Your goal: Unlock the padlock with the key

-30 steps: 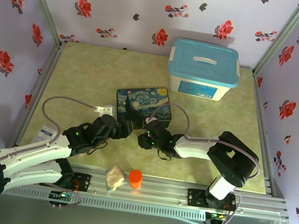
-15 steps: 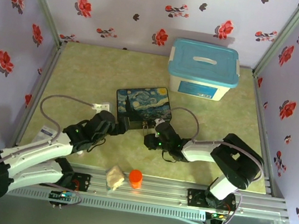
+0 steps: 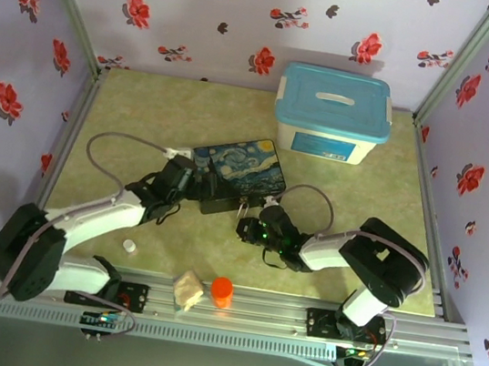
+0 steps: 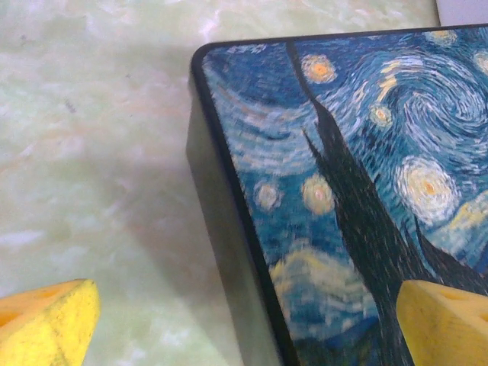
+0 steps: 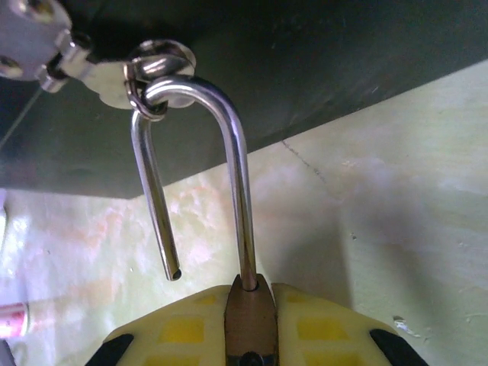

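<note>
Padlock (image 5: 248,326), shackle (image 5: 238,152) open, in right gripper (image 5: 248,305)

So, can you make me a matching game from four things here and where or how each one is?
Things: 1 padlock; 2 painted tin; 3 blue-lidded box; 4 orange cylinder.
States: a far side of the table, towards the right; b table's near edge; c shackle open, hooked through the clasp ring; d middle of the table.
Pairs: 1-c, 2-d, 3-a, 4-b.
</note>
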